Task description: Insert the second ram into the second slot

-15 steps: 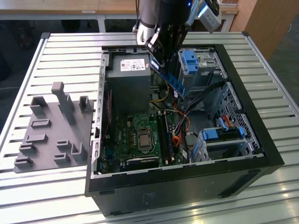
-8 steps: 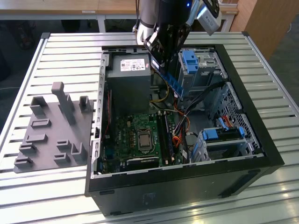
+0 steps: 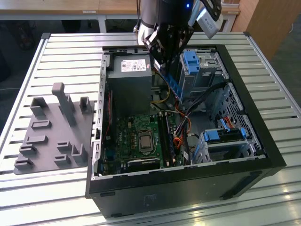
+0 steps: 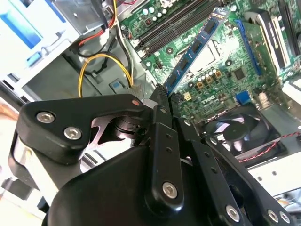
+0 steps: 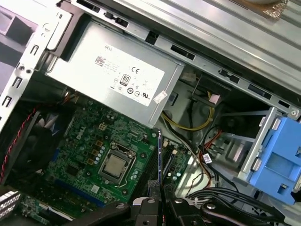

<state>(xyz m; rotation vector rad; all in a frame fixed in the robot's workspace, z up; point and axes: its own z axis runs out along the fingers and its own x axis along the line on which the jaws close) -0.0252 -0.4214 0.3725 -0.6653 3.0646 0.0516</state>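
My gripper (image 3: 163, 60) hangs over the open computer case (image 3: 188, 186), above its far half, shut on one end of the second ram (image 3: 174, 85), a thin blue-green stick that slants down from the fingers. In the second wrist view, the gripper (image 4: 162, 92) pinches the stick (image 4: 194, 51), whose dark chips face the camera and whose free end hovers above the motherboard's long black memory slots (image 4: 175, 23). The first wrist view shows the stick (image 5: 160, 153) edge-on above the gripper (image 5: 161, 187). In the exterior view the slots (image 3: 165, 136) lie right of the processor socket (image 3: 145, 140), well below the stick.
A grey power supply (image 3: 129, 80) fills the case's far left corner. Bright blue drive-bay tabs (image 3: 192, 61) stand close to the gripper, and another (image 3: 225, 134) sits lower right. Loose cables (image 3: 188, 108) cross beside the slots. A grey fixture plate (image 3: 54, 132) lies left of the case.
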